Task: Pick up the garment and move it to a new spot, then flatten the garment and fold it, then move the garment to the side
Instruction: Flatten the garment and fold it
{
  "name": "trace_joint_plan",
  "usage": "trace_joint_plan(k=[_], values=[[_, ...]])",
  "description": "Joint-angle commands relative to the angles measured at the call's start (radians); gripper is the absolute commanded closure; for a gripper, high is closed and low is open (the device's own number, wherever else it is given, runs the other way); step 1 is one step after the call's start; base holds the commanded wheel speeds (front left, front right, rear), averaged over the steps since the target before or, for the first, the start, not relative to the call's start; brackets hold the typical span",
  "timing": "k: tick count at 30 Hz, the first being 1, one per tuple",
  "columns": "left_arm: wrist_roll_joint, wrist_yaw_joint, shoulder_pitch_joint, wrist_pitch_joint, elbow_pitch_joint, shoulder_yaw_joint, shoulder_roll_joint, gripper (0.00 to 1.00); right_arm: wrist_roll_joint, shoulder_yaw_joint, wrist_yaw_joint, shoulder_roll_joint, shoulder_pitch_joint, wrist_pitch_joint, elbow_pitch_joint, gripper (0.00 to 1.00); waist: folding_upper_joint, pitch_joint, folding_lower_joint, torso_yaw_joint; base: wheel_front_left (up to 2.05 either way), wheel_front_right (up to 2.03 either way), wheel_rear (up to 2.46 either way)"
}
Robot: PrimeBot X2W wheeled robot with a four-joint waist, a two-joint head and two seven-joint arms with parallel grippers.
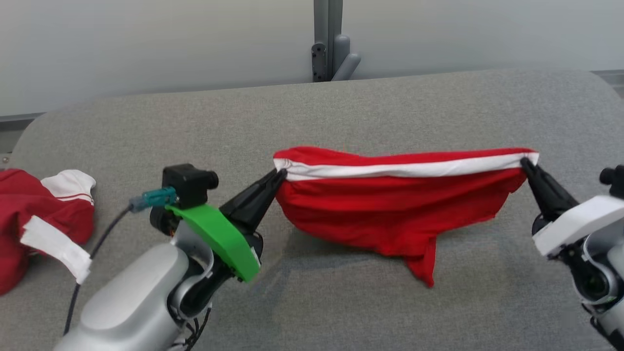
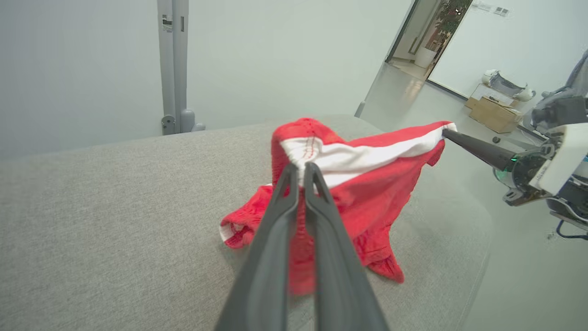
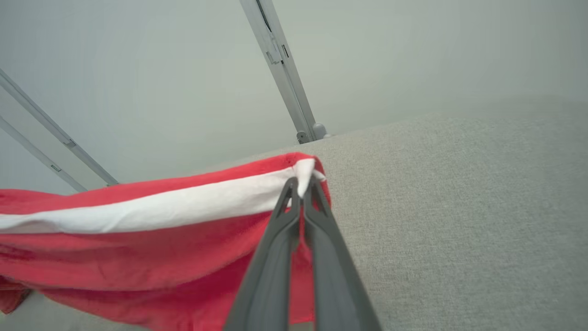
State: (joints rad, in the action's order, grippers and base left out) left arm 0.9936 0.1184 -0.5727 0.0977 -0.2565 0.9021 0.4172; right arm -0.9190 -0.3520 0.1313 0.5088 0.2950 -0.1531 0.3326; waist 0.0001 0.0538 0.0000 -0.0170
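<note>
Left claw is clenched on garment at 9 o'clock end; right claw is clenched at 3 o'clock end.

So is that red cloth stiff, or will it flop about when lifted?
Probably floppy: the red garment sags between the left tool and right tool pinching its white band. Likely light too, since two thin pinches hold it up.

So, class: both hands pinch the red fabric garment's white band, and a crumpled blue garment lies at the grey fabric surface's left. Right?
No: the head view shows the crumpled garment is red and white, not blue. The left hand and right hand pinch the red fabric garment's white band.
</note>
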Motion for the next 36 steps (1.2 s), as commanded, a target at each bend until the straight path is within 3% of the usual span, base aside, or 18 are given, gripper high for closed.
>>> trace_joint_plan(k=[1,4,9,18,25,32,36], values=[[0.035,0.006,-0.031,-0.009,0.026,-0.019,0.01,1.0,-0.038,0.008,-0.001,0.03,0.023,0.03,-0.034,1.0,-0.0001,-0.03,0.0,-0.008,0.0,0.0,0.0],[0.156,0.012,-0.098,-0.07,0.106,-0.061,0.024,1.0,-0.16,0.041,-0.001,0.104,0.099,0.134,-0.126,1.0,-0.0001,-0.06,0.0,-0.012,0.0,0.0,0.0],[0.298,0.014,-0.223,-0.16,0.181,-0.112,0.036,1.0,-0.258,0.087,-0.001,0.166,0.225,0.252,-0.19,1.0,-0.0001,-0.077,0.0,-0.014,0.0,0.0,0.0],[0.408,0.014,-0.422,-0.292,0.164,-0.145,0.033,1.0,-0.277,0.137,-0.001,0.258,0.4,0.428,-0.194,1.0,-0.0001,-0.091,0.0,-0.011,0.0,0.0,0.0],[0.444,0.014,-0.473,-0.324,0.115,-0.138,0.01,1.0,-0.258,0.133,-0.001,0.24,0.481,0.466,-0.158,1.0,-0.0001,-0.079,0.0,-0.022,0.0,0.0,0.0],[0.417,0.014,-0.511,-0.314,0.007,-0.103,-0.031,1.0,-0.196,0.079,-0.001,0.146,0.579,0.452,-0.046,1.0,-0.0001,-0.033,0.0,-0.043,0.0,0.0,0.0],[0.368,0.014,-0.569,-0.282,-0.079,-0.079,-0.053,1.0,-0.162,0.048,-0.001,0.074,0.666,0.43,0.033,1.0,-0.0001,0.051,0.0,-0.052,0.0,0.0,0.0]])
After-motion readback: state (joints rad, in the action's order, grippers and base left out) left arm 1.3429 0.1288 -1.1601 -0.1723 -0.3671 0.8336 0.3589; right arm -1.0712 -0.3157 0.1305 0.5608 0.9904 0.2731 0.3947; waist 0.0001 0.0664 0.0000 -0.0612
